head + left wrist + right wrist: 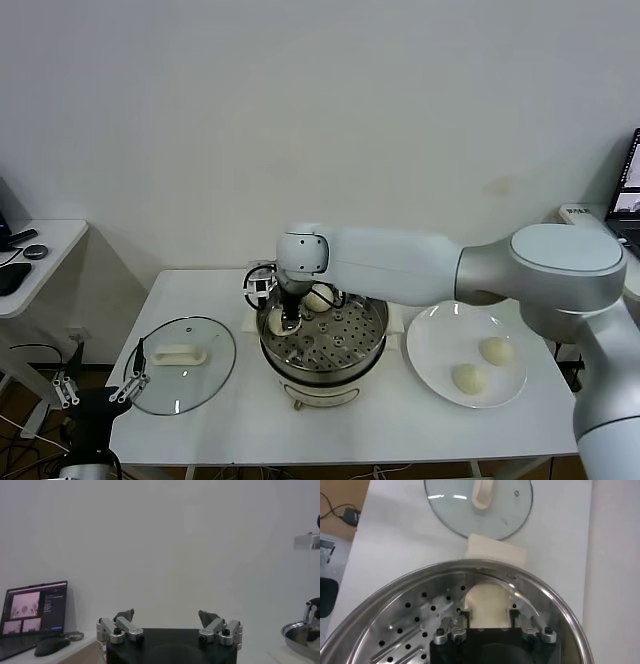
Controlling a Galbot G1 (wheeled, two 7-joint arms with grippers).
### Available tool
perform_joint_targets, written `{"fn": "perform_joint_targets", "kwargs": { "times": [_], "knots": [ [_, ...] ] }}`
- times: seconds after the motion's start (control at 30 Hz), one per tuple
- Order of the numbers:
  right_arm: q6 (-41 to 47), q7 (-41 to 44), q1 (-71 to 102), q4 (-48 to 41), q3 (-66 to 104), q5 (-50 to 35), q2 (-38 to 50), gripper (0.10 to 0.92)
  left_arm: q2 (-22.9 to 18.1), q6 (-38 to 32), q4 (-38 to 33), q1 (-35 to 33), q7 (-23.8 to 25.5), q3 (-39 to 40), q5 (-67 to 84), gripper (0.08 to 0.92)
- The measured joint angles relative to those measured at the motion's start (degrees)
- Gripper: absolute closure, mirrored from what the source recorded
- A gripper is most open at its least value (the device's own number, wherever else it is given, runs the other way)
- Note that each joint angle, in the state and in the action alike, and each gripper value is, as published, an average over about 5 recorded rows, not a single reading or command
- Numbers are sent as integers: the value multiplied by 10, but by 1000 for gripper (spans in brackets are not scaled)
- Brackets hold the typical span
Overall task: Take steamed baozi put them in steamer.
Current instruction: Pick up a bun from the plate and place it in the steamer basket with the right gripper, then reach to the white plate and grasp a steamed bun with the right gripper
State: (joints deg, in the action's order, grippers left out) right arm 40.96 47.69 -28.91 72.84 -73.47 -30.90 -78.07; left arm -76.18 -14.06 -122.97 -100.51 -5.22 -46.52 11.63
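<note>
Reaching across from my right, the right gripper (288,322) is down inside the steamer (365,345), at the basket's left side. On the right wrist view its fingers (465,614) stand either side of a steamed baozi (486,604) that sits on the perforated floor against the steel wall; whether they are squeezing the bun or have let go of it I cannot tell. A second baozi (319,297) lies in the basket just behind the gripper, toward the back rim. Two more buns wait on the white plate (432,340) right of the steamer: one (496,350) nearer the far side, one (468,378) nearer me, close together but apart. The glass lid (205,375) with its white handle (180,354) lies flat on the white table (400,430), left of the cooker. My left gripper (97,388) is parked high off the table's left front corner, its claw spread wide with nothing between the fingers (125,615)
</note>
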Motion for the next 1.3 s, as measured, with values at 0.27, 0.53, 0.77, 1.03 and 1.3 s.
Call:
{"fn": "perform_joint_targets", "kwargs": {
  "times": [0.27, 0.53, 0.77, 1.03, 1.3],
  "knots": [
    [-31, 81, -66, 64, -5, 33, 97, 204, 7, -1, 6, 3, 1, 0, 3, 177],
    [-121, 185, -98, 139, -3, 123, 259, 203, 10, 0, 9, 5, 3, 8, 1, 177],
    [-201, 228, -79, 175, 5, 222, 393, 203, 9, 1, 16, 7, 3, 17, -5, 177],
    [-250, 219, 10, 188, 49, 299, 483, 203, 4, 2, 12, 4, 3, 17, -12, 177],
    [-269, 192, 141, 183, 133, 343, 514, 203, 0, 2, 10, -5, 3, 11, -16, 177]
  ]
}}
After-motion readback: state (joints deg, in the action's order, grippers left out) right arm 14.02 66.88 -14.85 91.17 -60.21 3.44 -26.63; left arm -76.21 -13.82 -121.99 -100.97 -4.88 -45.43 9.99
